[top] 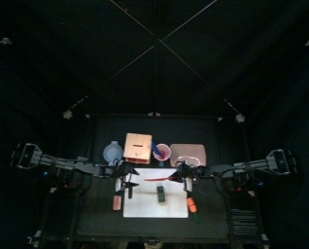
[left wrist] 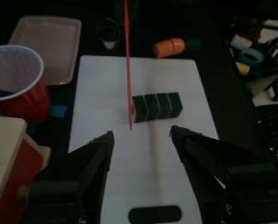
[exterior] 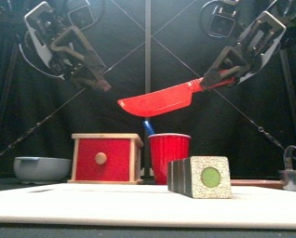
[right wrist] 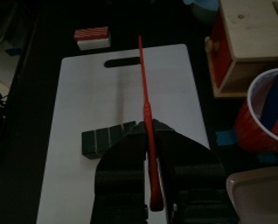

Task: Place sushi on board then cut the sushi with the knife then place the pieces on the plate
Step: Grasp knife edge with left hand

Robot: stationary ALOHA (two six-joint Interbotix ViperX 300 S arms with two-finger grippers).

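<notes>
Top: sushi laid on board.
Front: red knife held above sushi by right gripper.
Left wrist: left gripper spread, empty, above board.
Right wrist: knife handle clenched, blade over sushi.

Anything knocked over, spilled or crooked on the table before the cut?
Nothing stands out. The dark green toy sushi roll lies whole on the white cutting board; the red cup stands upright; the right gripper holds the red toy knife above the board.
</notes>
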